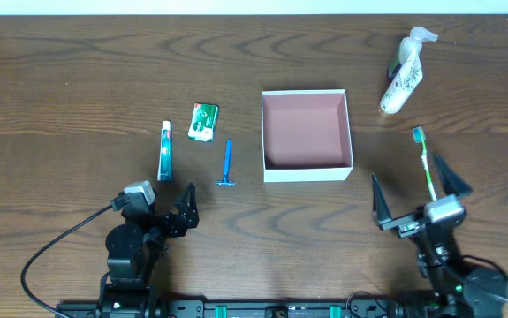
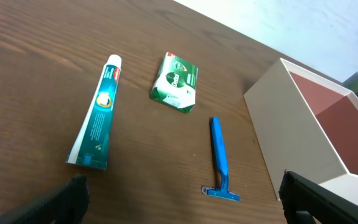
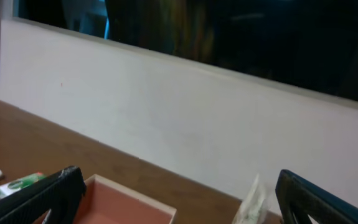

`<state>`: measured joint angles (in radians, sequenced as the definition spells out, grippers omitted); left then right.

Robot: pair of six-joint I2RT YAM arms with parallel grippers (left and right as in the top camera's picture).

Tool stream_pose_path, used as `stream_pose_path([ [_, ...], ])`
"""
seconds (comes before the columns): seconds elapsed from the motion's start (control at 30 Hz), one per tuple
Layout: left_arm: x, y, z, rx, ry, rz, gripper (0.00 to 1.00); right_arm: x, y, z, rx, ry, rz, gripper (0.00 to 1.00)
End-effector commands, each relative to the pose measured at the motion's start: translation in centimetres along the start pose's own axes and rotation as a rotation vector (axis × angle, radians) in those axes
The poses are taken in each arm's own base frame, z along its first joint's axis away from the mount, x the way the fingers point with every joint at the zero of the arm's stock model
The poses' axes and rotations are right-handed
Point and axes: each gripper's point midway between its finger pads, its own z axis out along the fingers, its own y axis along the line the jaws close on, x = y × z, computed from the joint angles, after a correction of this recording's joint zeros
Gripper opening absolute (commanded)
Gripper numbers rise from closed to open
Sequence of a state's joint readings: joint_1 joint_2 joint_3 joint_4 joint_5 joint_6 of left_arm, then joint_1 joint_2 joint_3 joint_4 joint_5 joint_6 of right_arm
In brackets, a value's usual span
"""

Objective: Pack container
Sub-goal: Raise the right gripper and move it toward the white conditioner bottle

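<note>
The container (image 1: 307, 173), a square shallow white box with a pink-brown inside, stands empty at mid-table. It also shows in the left wrist view as the container (image 2: 297, 134) and in the right wrist view as the container (image 3: 142, 201). Left of it lie a toothpaste tube (image 1: 165, 151), a green packet (image 1: 204, 122) and a blue razor (image 1: 228, 163). My left gripper (image 1: 167, 205) is open near the front edge, just short of the toothpaste tube and holding nothing. My right gripper (image 1: 413, 190) is open at the front right, beside a green toothbrush (image 1: 426, 159).
A white spray bottle (image 1: 404, 75) lies at the back right, and the same bottle (image 3: 253, 202) shows blurred in the right wrist view. A pale wall runs behind the table's far edge. A black cable loops at the front left by the left arm's base.
</note>
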<state>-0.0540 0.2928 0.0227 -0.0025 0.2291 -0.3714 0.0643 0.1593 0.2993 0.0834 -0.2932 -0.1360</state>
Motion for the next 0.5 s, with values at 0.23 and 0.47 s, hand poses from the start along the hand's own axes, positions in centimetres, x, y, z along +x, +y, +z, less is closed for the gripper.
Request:
stream_pose_path([
  [0.23, -4.6, -3.6, -0.7, 0.167, -0.191, 0.044, 0.98, -7.3, -1.8, 3.9, -0.045, 0.142, -0.029, 0.99],
  [0.47, -6.2, -4.5, -1.2, 0.202, -0.253, 0.06, 0.98, -8.5, -0.8, 4.9, -0.141, 0.191, -0.004, 0.99],
])
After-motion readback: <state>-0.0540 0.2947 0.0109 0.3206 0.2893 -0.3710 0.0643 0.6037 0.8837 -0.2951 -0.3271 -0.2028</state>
